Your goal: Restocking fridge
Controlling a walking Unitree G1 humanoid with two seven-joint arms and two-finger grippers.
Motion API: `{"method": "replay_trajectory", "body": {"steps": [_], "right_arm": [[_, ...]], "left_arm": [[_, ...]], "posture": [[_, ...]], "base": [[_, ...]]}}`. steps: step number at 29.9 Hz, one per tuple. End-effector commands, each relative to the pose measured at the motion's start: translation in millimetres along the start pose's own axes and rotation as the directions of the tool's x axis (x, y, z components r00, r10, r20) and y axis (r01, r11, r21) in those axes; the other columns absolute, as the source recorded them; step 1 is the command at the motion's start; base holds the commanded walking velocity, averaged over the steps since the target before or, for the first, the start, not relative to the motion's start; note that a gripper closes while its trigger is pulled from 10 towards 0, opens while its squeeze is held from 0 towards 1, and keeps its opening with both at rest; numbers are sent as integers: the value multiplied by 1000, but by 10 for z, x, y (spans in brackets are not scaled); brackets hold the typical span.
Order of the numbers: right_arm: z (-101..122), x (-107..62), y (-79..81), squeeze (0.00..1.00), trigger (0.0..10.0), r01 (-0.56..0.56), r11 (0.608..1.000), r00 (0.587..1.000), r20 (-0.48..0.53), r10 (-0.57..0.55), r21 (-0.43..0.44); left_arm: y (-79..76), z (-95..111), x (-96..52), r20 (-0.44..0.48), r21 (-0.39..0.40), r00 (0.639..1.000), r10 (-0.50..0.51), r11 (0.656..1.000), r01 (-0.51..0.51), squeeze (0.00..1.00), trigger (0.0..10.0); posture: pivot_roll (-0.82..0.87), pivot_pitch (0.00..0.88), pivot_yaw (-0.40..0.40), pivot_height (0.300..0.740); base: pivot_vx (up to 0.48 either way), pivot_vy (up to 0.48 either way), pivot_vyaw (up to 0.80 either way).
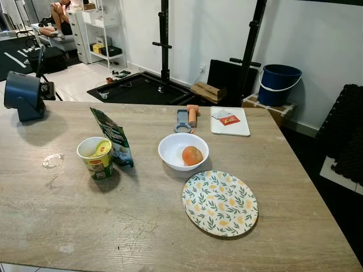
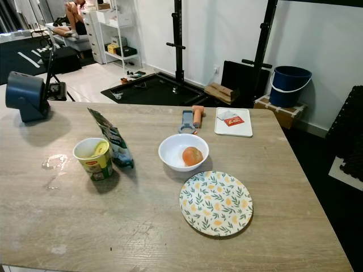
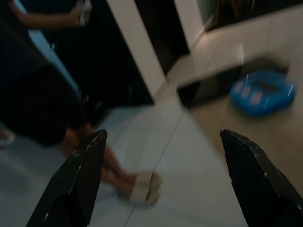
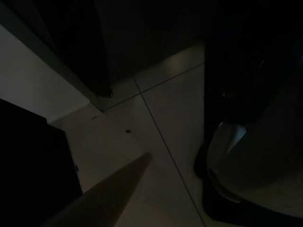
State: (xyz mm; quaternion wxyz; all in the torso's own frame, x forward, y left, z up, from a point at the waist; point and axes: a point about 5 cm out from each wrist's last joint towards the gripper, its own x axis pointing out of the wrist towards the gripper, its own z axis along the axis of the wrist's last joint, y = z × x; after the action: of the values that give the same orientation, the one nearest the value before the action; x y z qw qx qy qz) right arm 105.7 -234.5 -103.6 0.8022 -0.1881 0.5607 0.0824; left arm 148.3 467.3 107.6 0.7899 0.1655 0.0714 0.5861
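Wooden table, white-tiled gym room

A white bowl is sitting upright near the middle of the worktop, holding an orange-red fruit against its right side. Toward the left edge, a yellow-green cup is standing upright with its top open. A green pouch is standing tilted, touching the cup's right side. Just beside the bowl, toward the near edge, a leaf-patterned plate is lying flat.
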Motion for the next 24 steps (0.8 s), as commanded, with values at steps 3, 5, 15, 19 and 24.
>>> {"method": "replay_trajectory", "body": {"steps": [3, 5, 15, 19, 24], "right_arm": [[13, 5, 16, 0, 10000, -4, 1000, 1000, -1, 4, 3], [13, 5, 17, 0, 10000, -4, 1000, 1000, -2, 4, 2], [10, 5, 19, 0, 10000, -3, 1000, 1000, -3, 3, 2], [16, 6, 18, 0, 10000, -2, 1000, 1000, -2, 2, 4], [22, 7, 25, 0, 10000, -2, 1000, 1000, 0, 2, 9]], "left_arm": [[-127, 337, 88, 144, 7, 986, -88, 996, 88, 0, 10000], [-226, 416, 76, 180, 16, 973, -144, 990, 143, 0, 10000], [-1138, 973, -312, 399, 69, 700, -593, 780, 622, 0, 10000], [-1399, 1197, -514, 469, 123, 532, -705, 649, 751, 0, 10000], [-1592, 1439, -729, 539, 172, 373, -755, 532, 829, 0, 10000]], "posture": [[6, 3, 15, 740], [6, 3, 15, 740], [0, 0, 17, 740], [-6, 0, 20, 740], [-6, 0, 20, 740]], "base": [[0, 0, 0], [0, 0, 0], [0, 0, 0], [0, 0, 0], [0, 0, 0]]}}
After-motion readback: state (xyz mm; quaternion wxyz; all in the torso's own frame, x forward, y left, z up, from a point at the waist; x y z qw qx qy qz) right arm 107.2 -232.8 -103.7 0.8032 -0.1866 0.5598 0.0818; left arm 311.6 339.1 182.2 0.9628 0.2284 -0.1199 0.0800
